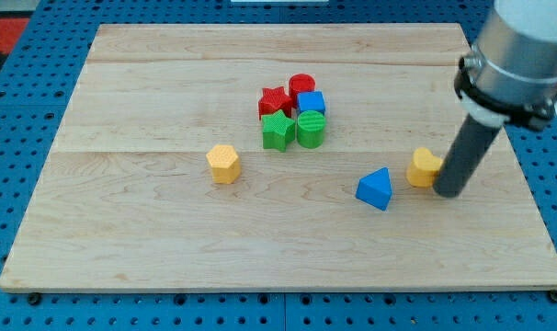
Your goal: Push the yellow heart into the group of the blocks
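The yellow heart (424,167) lies at the view's right, apart from the other blocks. My tip (449,193) rests on the board right next to the heart's right side, touching or nearly touching it. The group sits at the view's top centre: a red star (275,101), a red cylinder (302,85), a blue cube (311,103), a green star (278,132) and a green cylinder (311,129), packed close together. The heart is far to the lower right of this group.
A blue triangular block (374,188) lies just left of and below the heart, between it and the board's middle. A yellow hexagonal block (223,164) lies alone left of centre. The wooden board (122,230) sits on a blue pegboard surface.
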Robot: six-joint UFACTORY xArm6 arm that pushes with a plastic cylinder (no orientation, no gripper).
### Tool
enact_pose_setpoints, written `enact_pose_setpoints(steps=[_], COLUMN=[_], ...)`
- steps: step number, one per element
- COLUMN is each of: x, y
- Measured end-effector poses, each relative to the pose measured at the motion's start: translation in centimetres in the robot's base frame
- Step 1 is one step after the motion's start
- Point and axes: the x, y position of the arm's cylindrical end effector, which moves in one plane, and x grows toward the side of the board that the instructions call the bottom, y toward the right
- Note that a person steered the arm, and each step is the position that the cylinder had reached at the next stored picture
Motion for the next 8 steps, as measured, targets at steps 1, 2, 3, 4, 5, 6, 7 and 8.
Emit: enact_pose_setpoints(steps=[1, 2, 3, 4, 5, 6, 7, 8], x=[-3.0, -4.8, -5.7, -7.1, -7.6, -10.1, -10.6, -10.6], y=[-2.0, -4.7, -6.3, -6.4, -3.9, -4.4, -7.6, -8.6])
